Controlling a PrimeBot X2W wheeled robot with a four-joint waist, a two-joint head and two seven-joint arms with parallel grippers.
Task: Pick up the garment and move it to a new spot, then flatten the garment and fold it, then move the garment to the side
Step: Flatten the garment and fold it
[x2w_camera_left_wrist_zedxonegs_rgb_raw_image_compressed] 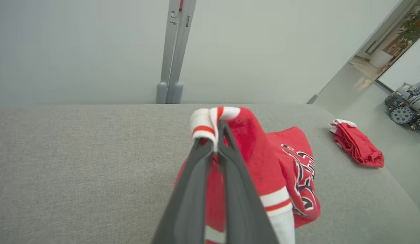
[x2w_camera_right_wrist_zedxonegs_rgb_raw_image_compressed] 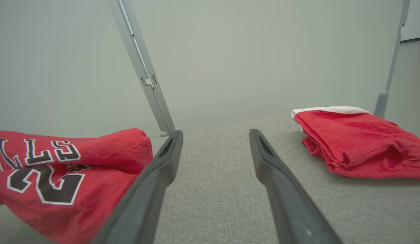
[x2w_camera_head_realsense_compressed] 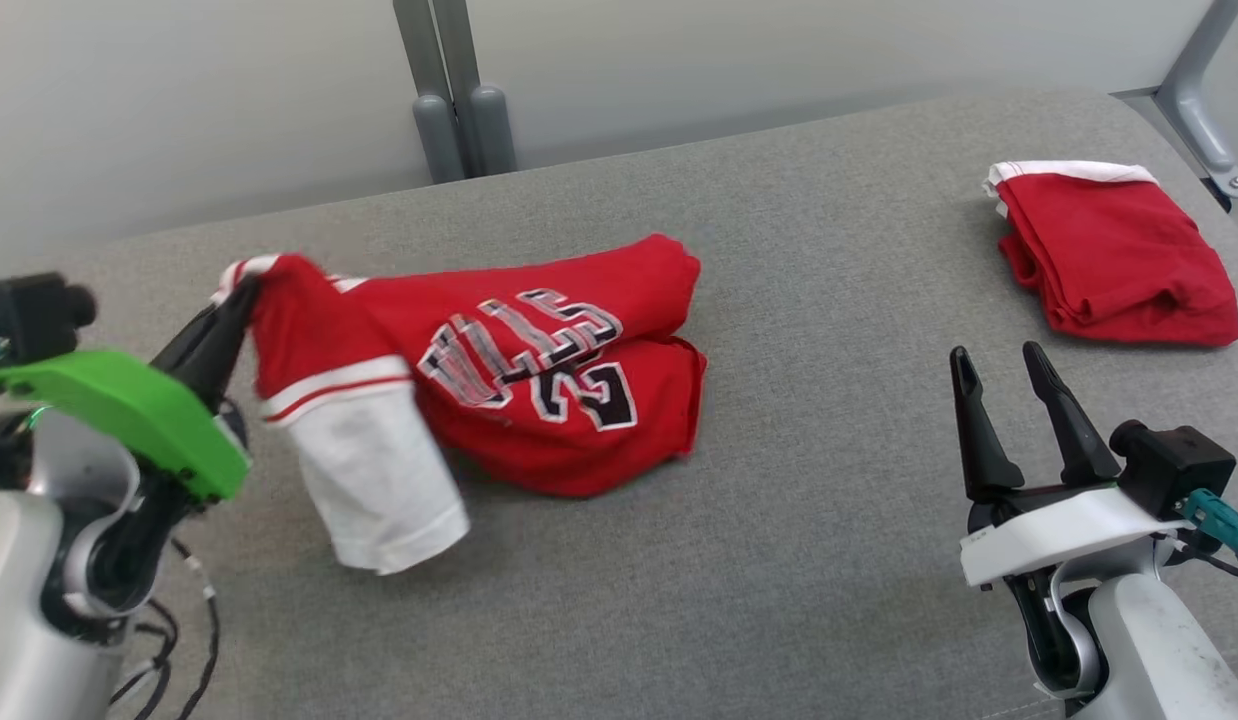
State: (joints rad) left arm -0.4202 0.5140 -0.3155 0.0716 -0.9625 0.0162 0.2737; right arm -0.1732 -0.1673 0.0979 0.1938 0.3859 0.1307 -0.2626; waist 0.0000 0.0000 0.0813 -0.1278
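Observation:
The garment point(x2w_camera_head_realsense_compressed: 539, 370) is a crumpled red jersey with black-and-white lettering and a white sleeve, lying left of centre on the grey padded table point(x2w_camera_head_realsense_compressed: 779, 560). My left gripper point(x2w_camera_head_realsense_compressed: 241, 298) is shut on its red-and-white ribbed edge at the far left and holds that edge raised off the table. In the left wrist view the closed fingers point(x2w_camera_left_wrist_zedxonegs_rgb_raw_image_compressed: 196, 176) pinch the striped trim of the garment point(x2w_camera_left_wrist_zedxonegs_rgb_raw_image_compressed: 264, 159). At the lower right my right gripper point(x2w_camera_head_realsense_compressed: 999, 362) stands open over bare table with nothing between its fingers. The right wrist view shows the garment point(x2w_camera_right_wrist_zedxonegs_rgb_raw_image_compressed: 60, 176) to the left of the open gripper point(x2w_camera_right_wrist_zedxonegs_rgb_raw_image_compressed: 215, 134).
A second red garment point(x2w_camera_head_realsense_compressed: 1114, 255), folded with a white edge, lies at the table's far right corner; the folded garment point(x2w_camera_right_wrist_zedxonegs_rgb_raw_image_compressed: 359, 142) is also right of my right fingers. Grey metal posts point(x2w_camera_head_realsense_compressed: 454, 100) stand behind the table. Bare grey surface lies between the two garments.

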